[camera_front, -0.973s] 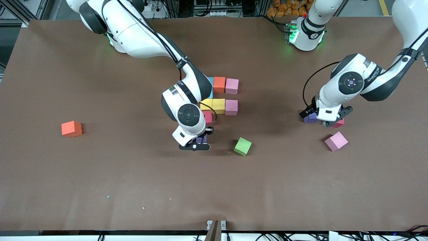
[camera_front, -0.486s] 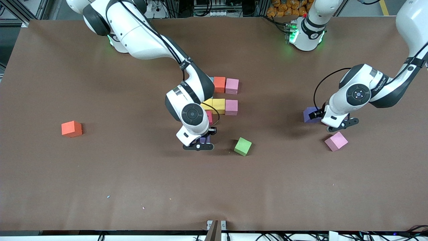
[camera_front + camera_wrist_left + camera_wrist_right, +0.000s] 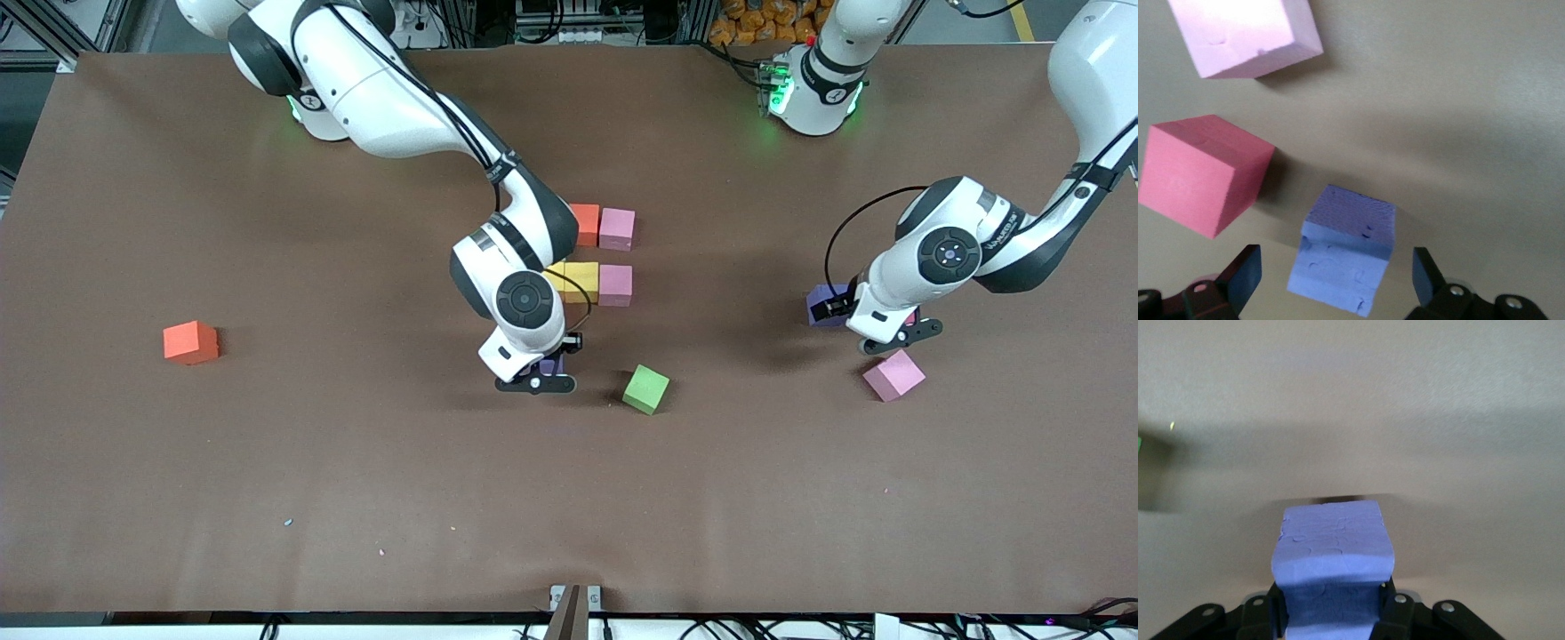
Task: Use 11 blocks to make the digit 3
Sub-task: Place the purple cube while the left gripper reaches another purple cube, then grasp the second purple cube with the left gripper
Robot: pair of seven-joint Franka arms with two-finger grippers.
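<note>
Figure: we count an orange block (image 3: 584,223), two pink blocks (image 3: 617,228) and a yellow block (image 3: 581,281) laid in rows; the right arm hides the rest of the digit 3.
Right gripper (image 3: 536,375): we pinch a purple block (image 3: 1331,570), low over the table beside the green block (image 3: 645,388).
Left gripper (image 3: 1337,277): fingers spread above another purple block (image 3: 1346,248), well apart from the green block, toward the left arm's end.
Left: bottom bar, we judge; loose red block (image 3: 1201,173), pink block (image 3: 893,374), orange block (image 3: 190,342) unplaced.
</note>
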